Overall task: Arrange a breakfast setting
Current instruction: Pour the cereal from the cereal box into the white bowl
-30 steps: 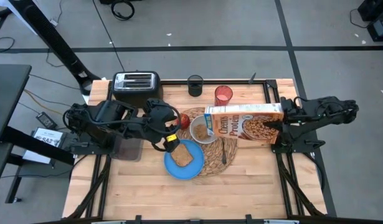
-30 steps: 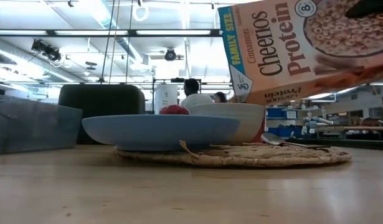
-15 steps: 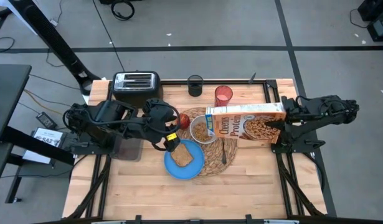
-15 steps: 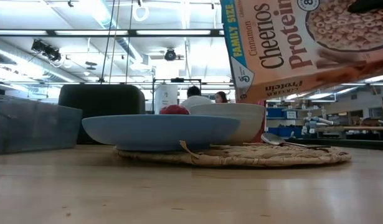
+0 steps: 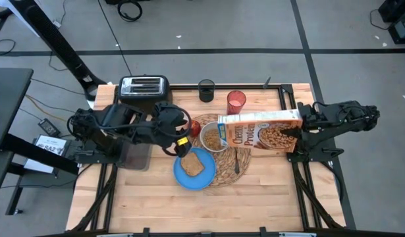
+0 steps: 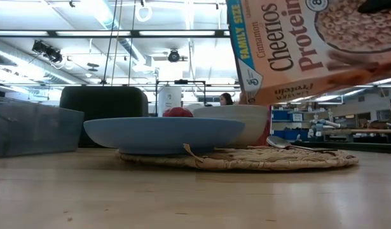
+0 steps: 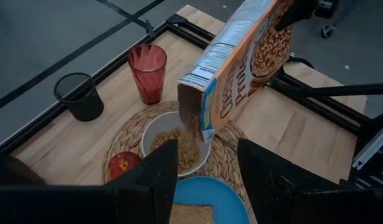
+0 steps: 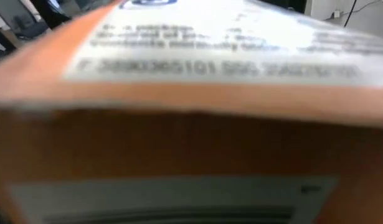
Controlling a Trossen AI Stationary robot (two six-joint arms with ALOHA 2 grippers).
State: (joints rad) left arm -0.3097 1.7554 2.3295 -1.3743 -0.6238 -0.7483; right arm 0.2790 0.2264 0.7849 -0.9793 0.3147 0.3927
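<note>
Your right gripper clamped on cereal box, tipped, cereal falling into bowl. Left gripper fingers apart above plate.

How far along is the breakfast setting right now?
Mostly set: placemat holds the blue plate with toast, bowl, spoon and apple; the red cup stands behind. In hand: right gripper tips the cereal box, pouring cereal. Left gripper hovers open over the toast. Left: put the box down.
</note>
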